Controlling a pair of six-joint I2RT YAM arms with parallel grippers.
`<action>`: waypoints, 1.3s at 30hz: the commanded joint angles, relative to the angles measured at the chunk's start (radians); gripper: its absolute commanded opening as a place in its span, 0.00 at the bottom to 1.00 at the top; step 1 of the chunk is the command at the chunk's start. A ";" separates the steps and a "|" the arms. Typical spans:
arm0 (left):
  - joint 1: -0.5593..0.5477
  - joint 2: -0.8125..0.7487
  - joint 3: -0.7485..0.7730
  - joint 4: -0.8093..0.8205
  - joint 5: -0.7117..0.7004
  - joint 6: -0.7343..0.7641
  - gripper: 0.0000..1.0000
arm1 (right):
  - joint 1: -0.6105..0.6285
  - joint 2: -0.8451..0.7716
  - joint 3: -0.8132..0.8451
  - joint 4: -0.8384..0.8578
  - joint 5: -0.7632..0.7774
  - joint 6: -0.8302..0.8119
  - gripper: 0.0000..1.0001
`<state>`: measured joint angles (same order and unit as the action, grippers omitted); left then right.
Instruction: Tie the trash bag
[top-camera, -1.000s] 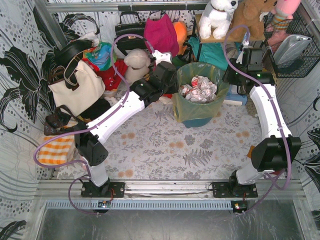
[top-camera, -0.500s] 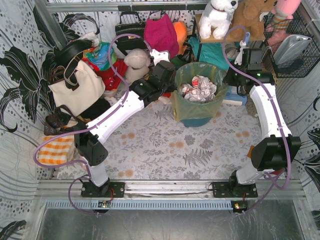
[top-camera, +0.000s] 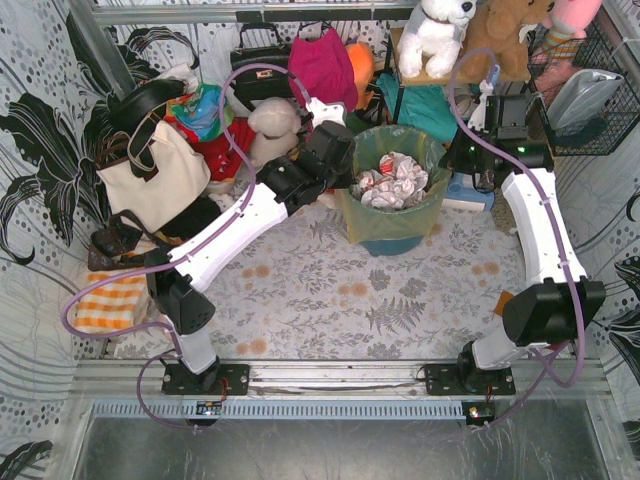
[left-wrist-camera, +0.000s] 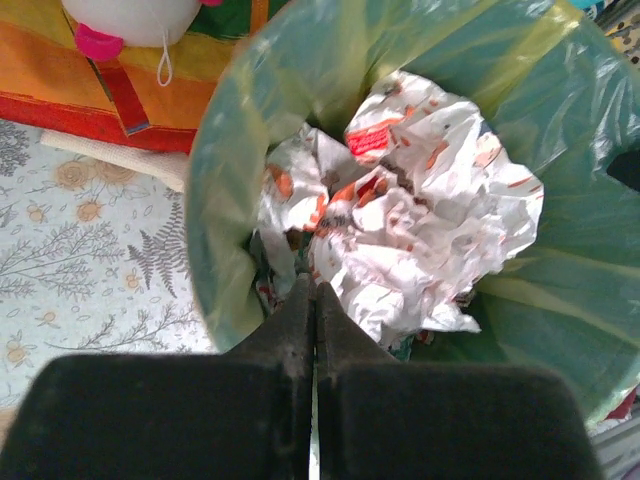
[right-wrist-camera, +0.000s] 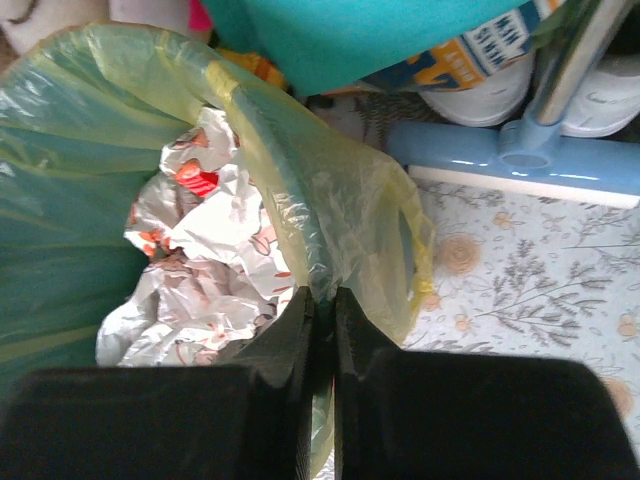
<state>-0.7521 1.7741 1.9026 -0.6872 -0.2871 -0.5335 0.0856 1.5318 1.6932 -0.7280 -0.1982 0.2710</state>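
The trash bag (top-camera: 372, 215) is a translucent yellow-green liner folded over the rim of a teal bin (top-camera: 395, 243). Crumpled white paper (top-camera: 392, 180) fills it. My left gripper (top-camera: 349, 172) is at the bag's left rim. In the left wrist view it (left-wrist-camera: 314, 291) is shut, with its tips over the paper (left-wrist-camera: 420, 200) just inside the rim (left-wrist-camera: 215, 240); nothing shows between its jaws. My right gripper (top-camera: 452, 163) is at the right rim. In the right wrist view it (right-wrist-camera: 322, 296) is shut on the bag's folded edge (right-wrist-camera: 300, 210), beside a yellow handle strip (right-wrist-camera: 420, 240).
A cream tote bag (top-camera: 160, 180), handbags and plush toys (top-camera: 275, 125) crowd the back left. A blue-and-white tool (right-wrist-camera: 520, 160) lies right of the bin. A wire basket (top-camera: 590, 90) hangs at the right. An orange checked cloth (top-camera: 110, 300) lies at the left.
My left gripper has stayed at the bag's left rim. My right gripper has shifted slightly towards the right rim. The bin has slid a little to the left.
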 joint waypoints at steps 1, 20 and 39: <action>-0.007 -0.107 -0.007 -0.028 0.001 0.027 0.00 | 0.098 -0.104 0.041 -0.035 0.003 0.050 0.00; -0.007 -0.281 -0.287 -0.025 -0.035 -0.038 0.51 | 0.107 -0.232 -0.225 0.011 0.051 0.157 0.00; -0.008 -0.333 -0.257 -0.130 -0.015 -0.028 0.00 | 0.242 -0.286 -0.223 -0.011 0.060 0.249 0.00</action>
<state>-0.7494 1.5173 1.6035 -0.7586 -0.3328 -0.6102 0.2550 1.2766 1.4357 -0.7547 -0.1291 0.4763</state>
